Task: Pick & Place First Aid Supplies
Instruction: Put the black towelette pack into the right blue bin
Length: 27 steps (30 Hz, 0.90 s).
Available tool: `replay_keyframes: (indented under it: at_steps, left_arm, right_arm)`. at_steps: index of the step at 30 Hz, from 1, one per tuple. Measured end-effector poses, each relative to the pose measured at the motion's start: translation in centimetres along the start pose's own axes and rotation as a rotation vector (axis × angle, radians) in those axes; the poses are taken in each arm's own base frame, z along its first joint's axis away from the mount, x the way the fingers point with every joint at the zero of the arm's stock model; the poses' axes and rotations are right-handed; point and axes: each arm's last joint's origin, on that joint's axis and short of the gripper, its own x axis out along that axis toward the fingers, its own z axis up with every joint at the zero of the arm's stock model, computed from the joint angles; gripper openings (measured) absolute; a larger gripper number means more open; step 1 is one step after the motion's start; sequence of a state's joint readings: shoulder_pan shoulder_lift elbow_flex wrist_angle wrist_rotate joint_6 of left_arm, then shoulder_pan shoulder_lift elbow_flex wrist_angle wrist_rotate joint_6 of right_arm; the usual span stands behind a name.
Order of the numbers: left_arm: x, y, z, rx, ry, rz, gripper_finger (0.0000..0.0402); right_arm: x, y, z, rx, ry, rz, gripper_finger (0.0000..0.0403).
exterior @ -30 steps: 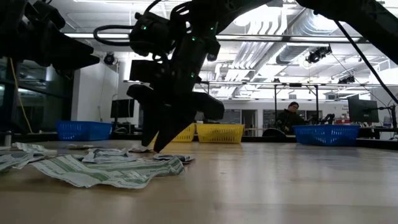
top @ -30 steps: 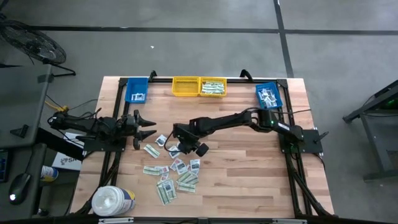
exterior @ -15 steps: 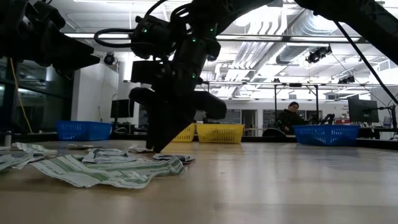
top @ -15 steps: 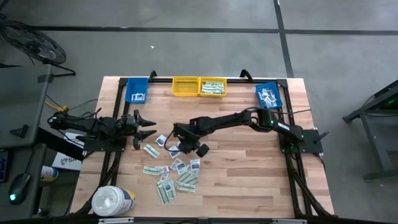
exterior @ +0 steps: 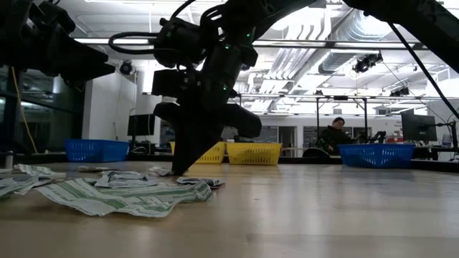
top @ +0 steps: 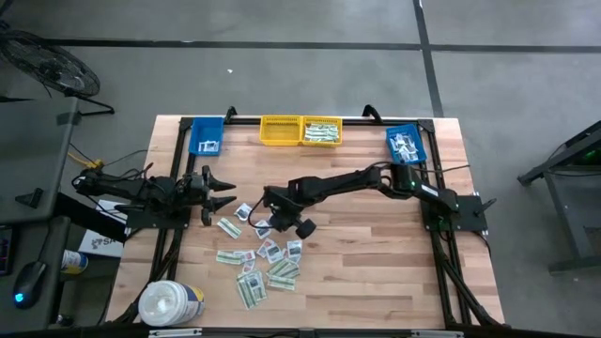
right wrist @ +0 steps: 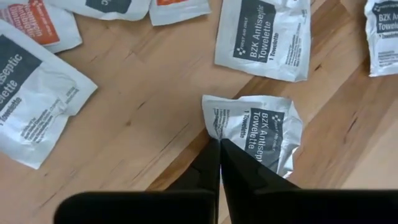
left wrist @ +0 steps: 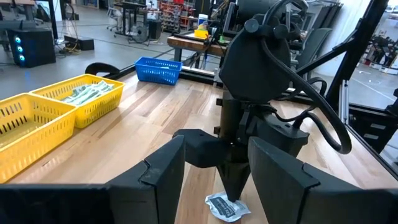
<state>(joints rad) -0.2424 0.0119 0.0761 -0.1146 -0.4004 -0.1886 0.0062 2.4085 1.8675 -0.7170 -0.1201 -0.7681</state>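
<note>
Several first aid supplies (top: 268,261) lie flat and scattered on the wooden table's near left part: long green-white strips and squarish white packets. My right gripper (right wrist: 219,144) reaches down among them and is shut at the edge of a crumpled white towelette packet (right wrist: 264,132). That packet also shows in the left wrist view (left wrist: 225,207). My left gripper (top: 225,193) hovers open at the table's left side, pointing level toward the right gripper and touching nothing. My right gripper pinches the towelette packet by its edge near one corner (right wrist: 214,127) between its two fingertips. The fingers come from above, slanting steeply down. The packet lies on the table, crumpled, its far part flat on the wood.
Two yellow bins (top: 300,130) stand at the far edge, one holding green-white strips. Blue bins stand at the far left (top: 207,136) and far right (top: 406,144). A big white round tub (top: 171,302) sits at the near left corner. A person (exterior: 333,136) shows far behind.
My right gripper has sunk a little toward the table and shut its fingers, which stood apart a second ago, taking hold of the towelette packet's edge. The packet stays on the table.
</note>
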Motion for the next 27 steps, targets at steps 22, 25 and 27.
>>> replay_keyframes:
  at_steps: [22, 25, 27]
  left_arm:
    - [0.0, 0.0, 0.0, 0.000, -0.001, 0.000, 0.0177]
    - [0.0, 0.0, 0.0, 0.000, -0.001, 0.000, 0.0177]
    - [0.0, 0.0, 0.0, 0.000, -0.001, 0.001, 0.0177]
  right_arm:
    - [-6.8, 2.2, 0.5, 0.237, 0.261, -0.173, 0.0000]
    - [-8.1, 2.4, -0.5, 0.307, 0.262, -0.178, 0.0000]
    - [-8.6, 2.9, -1.8, 0.359, 0.259, -0.191, 0.0000]
